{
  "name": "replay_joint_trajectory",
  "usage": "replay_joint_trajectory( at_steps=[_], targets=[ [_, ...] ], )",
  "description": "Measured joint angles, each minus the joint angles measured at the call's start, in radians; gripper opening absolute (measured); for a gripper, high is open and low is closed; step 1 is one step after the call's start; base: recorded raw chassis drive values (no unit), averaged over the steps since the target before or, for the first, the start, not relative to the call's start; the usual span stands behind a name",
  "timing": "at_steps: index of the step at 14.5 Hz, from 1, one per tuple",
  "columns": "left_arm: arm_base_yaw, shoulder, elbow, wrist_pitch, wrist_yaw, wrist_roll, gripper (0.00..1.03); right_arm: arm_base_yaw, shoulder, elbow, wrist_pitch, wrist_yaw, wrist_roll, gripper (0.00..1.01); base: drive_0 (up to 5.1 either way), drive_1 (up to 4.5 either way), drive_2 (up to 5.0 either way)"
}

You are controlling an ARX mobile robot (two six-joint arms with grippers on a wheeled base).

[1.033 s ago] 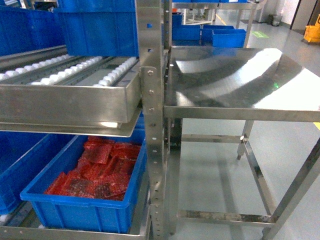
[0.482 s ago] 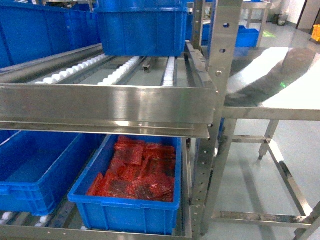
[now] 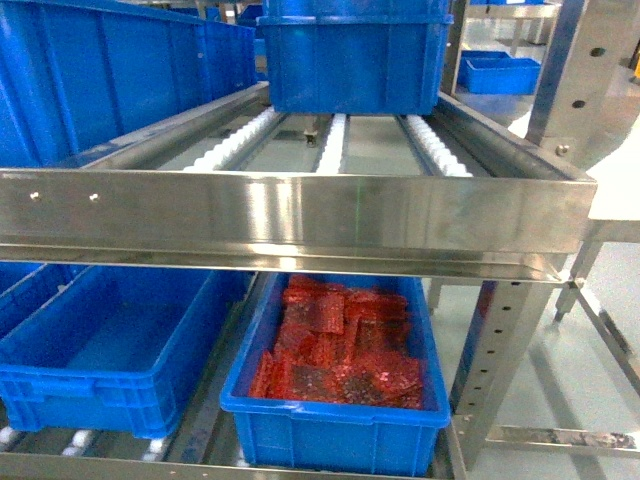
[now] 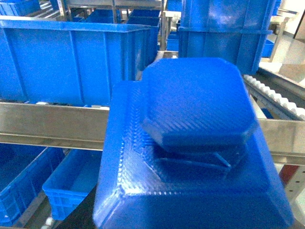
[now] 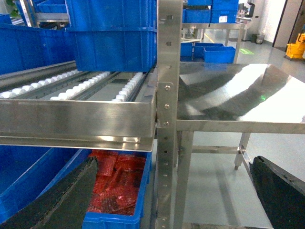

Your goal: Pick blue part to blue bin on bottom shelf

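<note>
The blue part (image 4: 190, 143), a ribbed block with an octagonal raised top, fills the left wrist view close to the camera. My left gripper holds it; its fingers are hidden under the part. Below it an empty blue bin (image 4: 71, 183) sits on the bottom shelf. In the head view the same empty blue bin (image 3: 115, 350) stands on the bottom shelf (image 3: 90, 466), left of a blue bin of red bags (image 3: 340, 400). Neither gripper shows in the head view. My right gripper (image 5: 169, 200) is open and empty, in front of the rack post (image 5: 167, 119).
A steel front rail (image 3: 300, 215) of the upper roller shelf crosses above the bottom bins. Big blue bins (image 3: 355, 50) stand on that upper shelf. A steel table (image 5: 238, 95) stands right of the rack, with open floor (image 5: 214, 181) under it.
The head view has swung left along the rack: the post and steel table slid out to the right, and the empty blue bin on the bottom shelf came into sight.
</note>
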Motion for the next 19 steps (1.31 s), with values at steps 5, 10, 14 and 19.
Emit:
replay_joint_trajectory(
  at_steps=[5, 10, 14, 19],
  targets=[
    [0.000, -0.001, 0.000, -0.002, 0.001, 0.000, 0.43, 0.000, 0.000, 0.000, 0.000, 0.000, 0.000, 0.98, -4.9, 3.32, 1.5],
    [0.000, -0.001, 0.000, 0.001, 0.001, 0.000, 0.43, 0.000, 0.000, 0.000, -0.003, 0.000, 0.000, 0.98, -4.9, 3.35, 1.6],
    [0.000, 0.000, 0.000, 0.000, 0.000, 0.000, 0.43, 0.000, 0.000, 0.000, 0.000, 0.000, 0.000, 0.98, -4.9, 3.27, 1.5],
    [0.000, 0.000, 0.000, 0.000, 0.000, -0.001, 0.43, 0.000, 0.000, 0.000, -0.002, -0.003, 0.000, 0.98, -1.0, 0.68, 0.3]
  ],
)
